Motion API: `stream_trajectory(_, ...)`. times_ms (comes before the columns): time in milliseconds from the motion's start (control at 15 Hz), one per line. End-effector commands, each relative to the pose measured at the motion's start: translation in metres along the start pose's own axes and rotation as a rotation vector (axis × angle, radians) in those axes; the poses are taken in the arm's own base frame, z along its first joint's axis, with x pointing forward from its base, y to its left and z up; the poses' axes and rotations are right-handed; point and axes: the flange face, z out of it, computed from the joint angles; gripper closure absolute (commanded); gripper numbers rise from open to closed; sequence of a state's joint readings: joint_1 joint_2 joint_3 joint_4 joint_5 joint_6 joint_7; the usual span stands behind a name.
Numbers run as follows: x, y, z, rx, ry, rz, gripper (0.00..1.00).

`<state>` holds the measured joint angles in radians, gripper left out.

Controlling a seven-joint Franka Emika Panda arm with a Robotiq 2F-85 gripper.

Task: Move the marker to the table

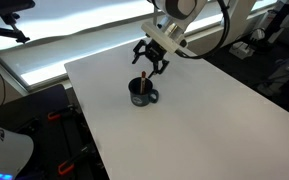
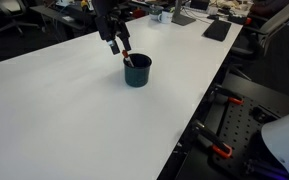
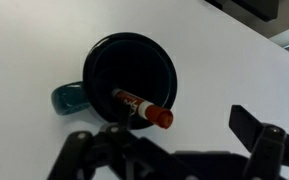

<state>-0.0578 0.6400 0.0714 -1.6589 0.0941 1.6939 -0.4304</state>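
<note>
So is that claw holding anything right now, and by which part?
Nothing is held. The gripper hangs open just above the mug. The marker leans inside the mug against its rim, untouched.

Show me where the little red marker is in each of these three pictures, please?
In an exterior view: the marker is near the centre, poking up out of the mug.
In an exterior view: the marker is in the upper middle, sticking out above the mug's rim.
Wrist view: the marker is at the centre, slanted inside the mug, red end at the lower right.
Shared landmark: the dark mug, standing on the white table.
</note>
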Motion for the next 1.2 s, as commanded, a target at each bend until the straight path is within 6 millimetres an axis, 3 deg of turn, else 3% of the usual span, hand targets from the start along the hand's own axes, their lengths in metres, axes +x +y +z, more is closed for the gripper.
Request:
stream_trajectory(0, 0.0015, 0.0005, 0.0022, 0.002, -0.014, 0.0, 0.0)
stream_trajectory(333, 0.003, 0.0024, 0.0076, 0.007, -0.013, 0.002, 0.0)
stream_trajectory(467, 0.003, 0.0024, 0.0076, 0.007, -0.013, 0.004, 0.26)
stream_trajectory(800, 0.0031, 0.0028, 0.0077, 0.006, -0.012, 0.008, 0.69)
stream_trajectory(933, 0.0032, 0.0033, 0.0082, 0.007, -0.011, 0.009, 0.84)
stream_trajectory(1133, 0.0031, 0.0038, 0.0067, 0.007, -0.008, 0.011, 0.9)
